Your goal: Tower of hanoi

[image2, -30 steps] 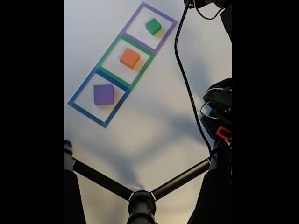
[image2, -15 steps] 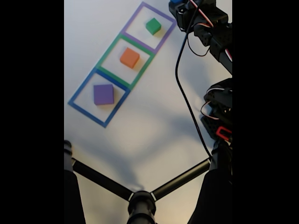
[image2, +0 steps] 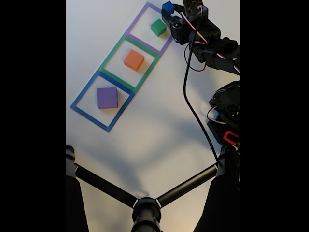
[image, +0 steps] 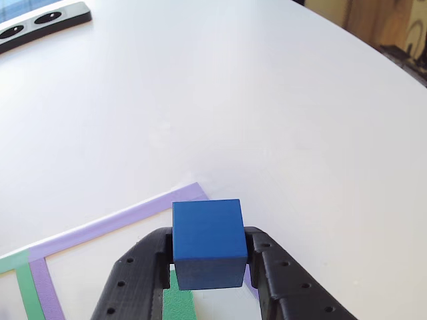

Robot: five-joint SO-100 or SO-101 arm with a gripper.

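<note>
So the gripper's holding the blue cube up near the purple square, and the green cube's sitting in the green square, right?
Not quite. The gripper does hold the blue cube near the purple tape square, but the fixed view shows the green cube inside that purple square; the green tape square holds the orange block.

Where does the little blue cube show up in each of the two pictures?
Other view: the blue cube sits low in the middle, clamped between the black fingers of the gripper.
Fixed view: the blue cube is at the top, right of middle, held at the arm's tip above the green cube.
Shared landmark: the purple tape square, whose corner lies by the cube in both.
</note>
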